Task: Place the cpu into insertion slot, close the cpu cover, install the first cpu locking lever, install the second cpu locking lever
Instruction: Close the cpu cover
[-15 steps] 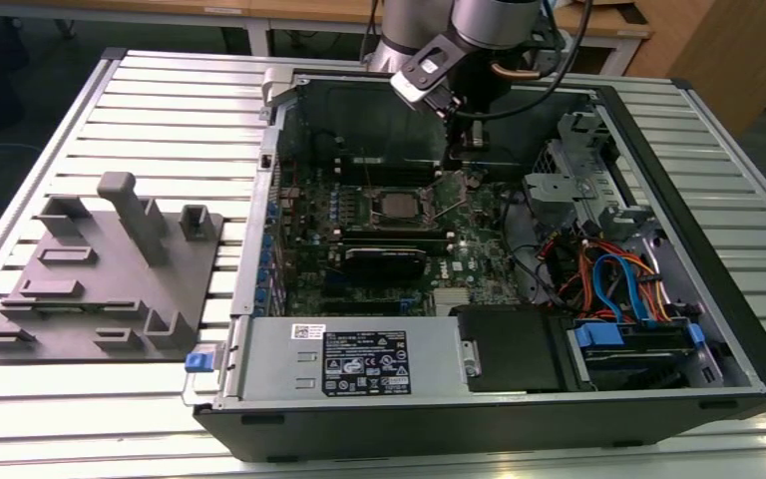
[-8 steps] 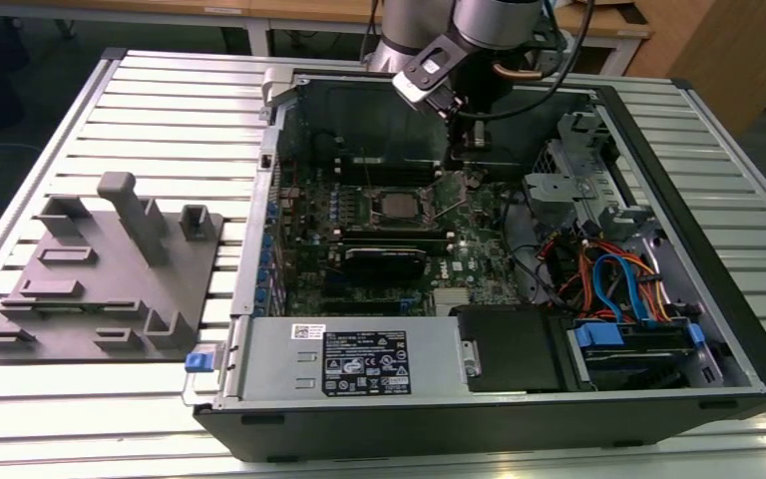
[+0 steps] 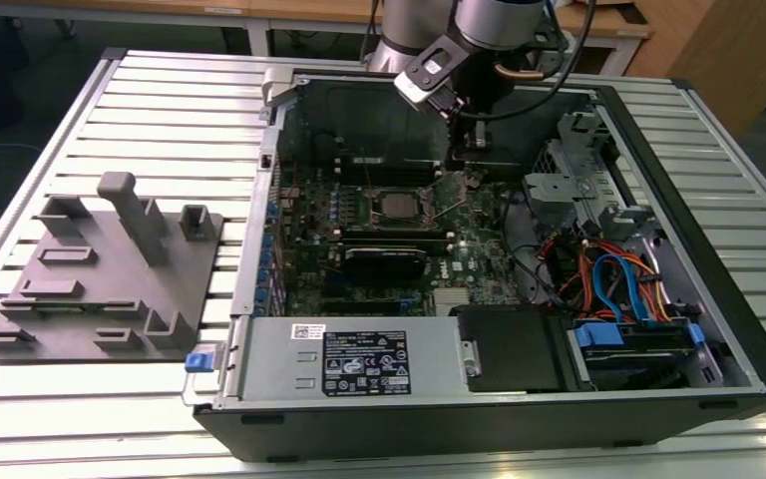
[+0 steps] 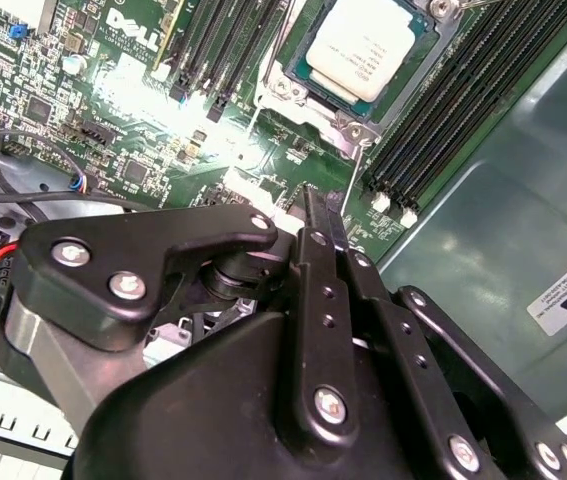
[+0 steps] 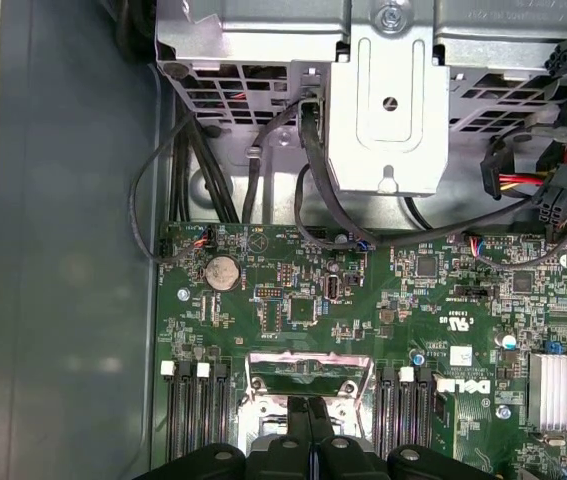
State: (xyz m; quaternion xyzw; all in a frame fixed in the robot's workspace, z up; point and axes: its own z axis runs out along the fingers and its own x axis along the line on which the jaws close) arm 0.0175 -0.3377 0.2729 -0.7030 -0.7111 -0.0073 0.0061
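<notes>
In the exterior view the arm reaches down into the open case [image 3: 742, 329], and the gripper [image 3: 467, 168] hangs low over the board [image 3: 470, 264], just beside the slot [image 3: 371, 205] on the exterior view's right. The cpu [image 3: 395, 204] lies flat in the slot, so the first step looks done. In the second wrist view the cpu [image 4: 368, 48] sits square in its seat. A metal frame, by the look of it the socket's, lies around it, the cover still standing open beside it, so I judge that step not done. A thin lever [image 4: 356, 175] runs from the frame's corner toward the claw and looks unlatched. Whether the other lever is locked cannot be told. The gripper [image 4: 315, 197] has its fingers drawn together with nothing seen between them, the tips just beside the lever's free end. In the first wrist view the fingers [image 5: 298, 420] again meet in a narrow line, right before the shiny edge of the cover [image 5: 308, 360]. Closing the cover and then the lever work seem to be what is left.
</notes>
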